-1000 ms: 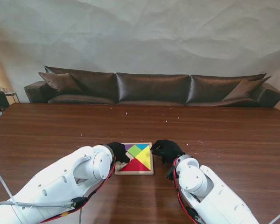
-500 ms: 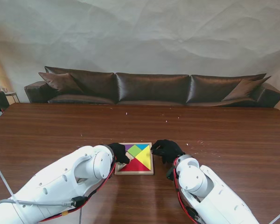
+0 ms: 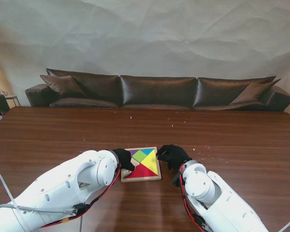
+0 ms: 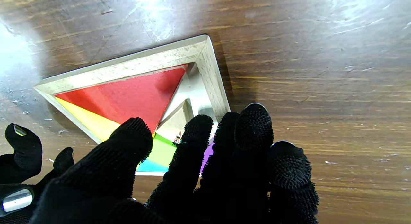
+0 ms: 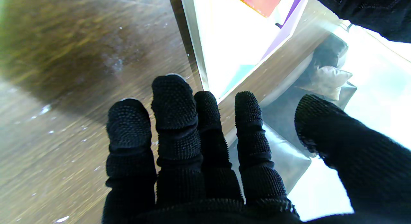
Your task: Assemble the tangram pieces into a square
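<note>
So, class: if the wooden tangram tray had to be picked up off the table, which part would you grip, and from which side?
Grip the wooden tray by its raised rim, probably across its left and right edges, one hand per side. It lies flat and low on the table, so only the outer rim offers purchase. The left hand and right hand already flank it.

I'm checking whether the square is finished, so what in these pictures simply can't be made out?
- Stand view: the left side of the wooden tray is hidden by the left hand.
- Left wrist view: black fingers cover the green and purple pieces.
- Right wrist view: glare washes out the tray's inside; the picture's top edge cuts off the rest.
- Whether either hand presses the tray: unclear.
</note>
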Controlling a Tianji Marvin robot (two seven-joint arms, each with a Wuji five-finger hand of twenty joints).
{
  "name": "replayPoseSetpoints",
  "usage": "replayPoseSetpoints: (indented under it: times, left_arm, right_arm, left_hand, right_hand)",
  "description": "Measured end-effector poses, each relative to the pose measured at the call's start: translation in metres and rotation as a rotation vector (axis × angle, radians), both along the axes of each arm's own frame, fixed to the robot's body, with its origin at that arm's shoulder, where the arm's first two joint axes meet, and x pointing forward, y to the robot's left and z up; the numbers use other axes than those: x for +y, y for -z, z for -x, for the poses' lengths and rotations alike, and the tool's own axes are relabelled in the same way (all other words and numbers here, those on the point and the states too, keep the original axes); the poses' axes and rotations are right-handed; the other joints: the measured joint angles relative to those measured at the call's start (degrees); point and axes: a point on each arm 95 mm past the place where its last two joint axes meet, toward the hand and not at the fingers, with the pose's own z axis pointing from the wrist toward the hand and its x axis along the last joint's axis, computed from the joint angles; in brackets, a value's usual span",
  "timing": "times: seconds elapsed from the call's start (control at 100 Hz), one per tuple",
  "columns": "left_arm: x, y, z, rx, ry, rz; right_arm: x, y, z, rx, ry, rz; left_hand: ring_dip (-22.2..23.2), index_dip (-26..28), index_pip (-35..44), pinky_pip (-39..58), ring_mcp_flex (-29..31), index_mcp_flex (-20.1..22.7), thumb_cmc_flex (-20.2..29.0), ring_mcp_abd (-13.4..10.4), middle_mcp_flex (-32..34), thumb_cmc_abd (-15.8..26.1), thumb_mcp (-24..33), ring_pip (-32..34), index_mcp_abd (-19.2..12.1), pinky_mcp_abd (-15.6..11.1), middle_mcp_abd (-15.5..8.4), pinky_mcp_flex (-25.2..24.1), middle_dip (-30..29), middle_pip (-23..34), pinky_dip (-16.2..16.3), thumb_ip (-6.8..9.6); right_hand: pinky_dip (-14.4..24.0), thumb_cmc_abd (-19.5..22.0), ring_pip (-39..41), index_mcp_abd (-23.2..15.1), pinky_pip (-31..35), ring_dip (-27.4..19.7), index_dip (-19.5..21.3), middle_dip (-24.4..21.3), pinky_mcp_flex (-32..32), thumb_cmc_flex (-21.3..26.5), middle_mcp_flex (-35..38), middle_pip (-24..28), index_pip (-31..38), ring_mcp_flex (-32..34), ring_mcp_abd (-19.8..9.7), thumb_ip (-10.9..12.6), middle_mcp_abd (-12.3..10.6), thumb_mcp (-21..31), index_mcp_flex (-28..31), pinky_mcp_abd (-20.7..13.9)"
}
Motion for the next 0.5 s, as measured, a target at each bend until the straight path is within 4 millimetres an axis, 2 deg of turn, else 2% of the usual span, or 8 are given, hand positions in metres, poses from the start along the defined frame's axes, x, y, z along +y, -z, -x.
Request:
replayPoseSetpoints:
  times: [0.17, 0.31, 0.5]
  left_arm:
    - [0.0015, -0.0053, -0.001, -0.03, 0.011, -0.021]
    - [0.0007, -0.0074, -0.0023, -0.044, 0.027, -0.014]
    - [-0.0044, -0.0048, -0.0053, -0.019, 0.054, -0.016]
  right_arm:
    - [0.0002, 0.0002, 0.0, 0.002, -0.002, 0.001]
    - [0.0, 0.0003, -0.0001, 0.003, 0.0, 0.001]
    - [-0.0003, 0.0002, -0.0002, 0.004, 0.001, -0.001]
  left_hand:
    - [0.0, -0.21, 0.06, -0.01, -0.03, 0.0, 0.0, 0.0, -0.1, 0.0, -0.73, 0.0, -1.17, -0.11, 0.0, -0.1, 0.39, 0.86, 0.21, 0.0]
    - [0.02, -1.13, 0.15, -0.05, -0.16, 0.03, 0.0, -0.11, -0.48, 0.04, -1.58, 0.65, -3.41, -0.34, 0.0, -0.36, 5.44, 5.07, 0.76, 0.0]
    - [1.47, -3.82, -1.06, -0.73, -1.38, 0.03, 0.06, -1.15, -0.8, 1.33, -3.52, 3.08, -4.59, -0.81, -0.51, -1.24, 11.84, 9.73, 1.49, 0.0]
  right_hand:
    - [0.0, 0.0, 0.0, 0.0, 0.0, 0.0, 0.0, 0.0, 0.0, 0.0, 0.0, 0.0, 0.0, 0.0, 0.0, 0.0, 0.0, 0.0, 0.0, 0.0]
    - [0.0, 0.0, 0.01, 0.0, 0.0, 0.0, 0.0, 0.0, 0.0, 0.0, 0.0, 0.0, 0.0, 0.0, 0.0, 0.0, 0.0, 0.0, 0.0, 0.0]
    - [0.0, 0.0, 0.01, 0.0, 0.0, 0.0, 0.0, 0.0, 0.0, 0.0, 0.0, 0.0, 0.0, 0.0, 0.01, 0.0, 0.0, 0.0, 0.0, 0.0]
